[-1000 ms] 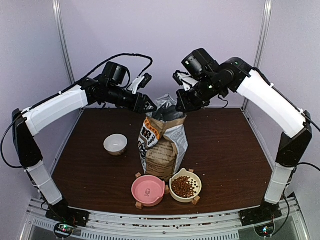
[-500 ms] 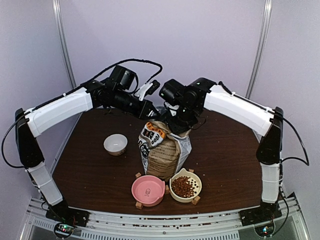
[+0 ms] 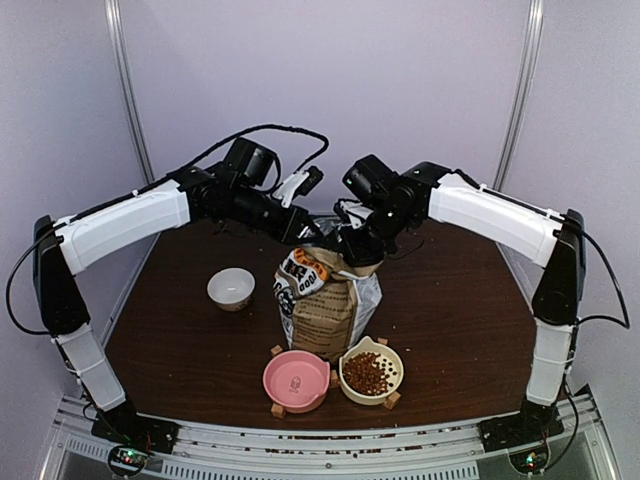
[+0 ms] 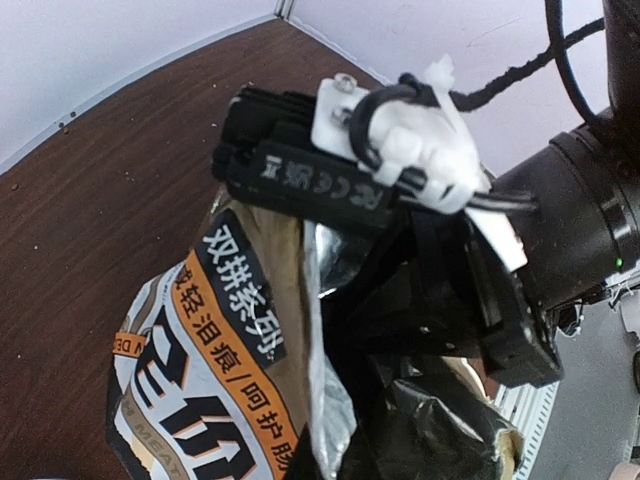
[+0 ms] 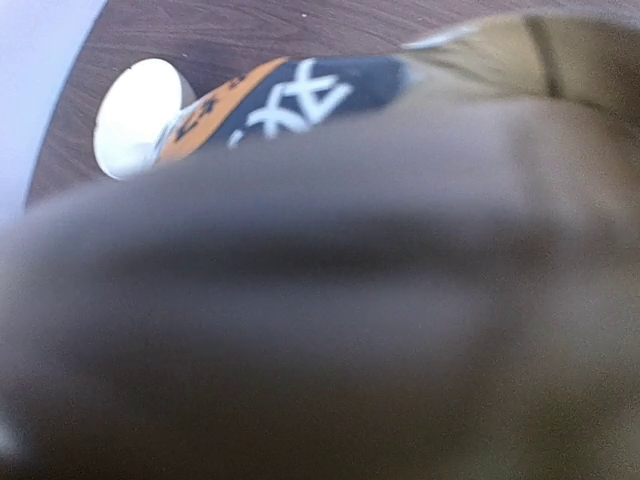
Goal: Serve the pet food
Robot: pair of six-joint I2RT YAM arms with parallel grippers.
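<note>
– What does the pet food (image 3: 368, 374) look like, and where is it?

– Small round reddish-brown pellets in a loose heap. They fill a cream bowl (image 3: 398, 363) close to the near edge of the table (image 3: 450, 300), a little right of its middle. A pink bowl (image 3: 271, 378) stands just beside it on the left. Both sit on small wooden feet.

– And the bag?

– The brown-and-white paper bag (image 3: 325, 310) stands upright about mid-table, just behind the two bowls, with its top crumpled. A small white bowl (image 3: 231, 288) sits apart from it, toward the left edge.

– Any writing on it?

– In the left wrist view there are white Chinese characters on a black strip and more on an orange band below it. There are also big black letters on white that I cannot make out whole, and small print that seems to read MEAT. A black block above the bag carries white letters that I cannot read. In the right wrist view the bag is a brown blur with a corner of the orange and black label.

– The claws?

– The left gripper (image 3: 303, 228) is at the bag's top rim on the left and the right gripper (image 3: 352, 243) at its top on the right. For both, I cannot tell whether the fingers are spread or pinching the paper.
</note>
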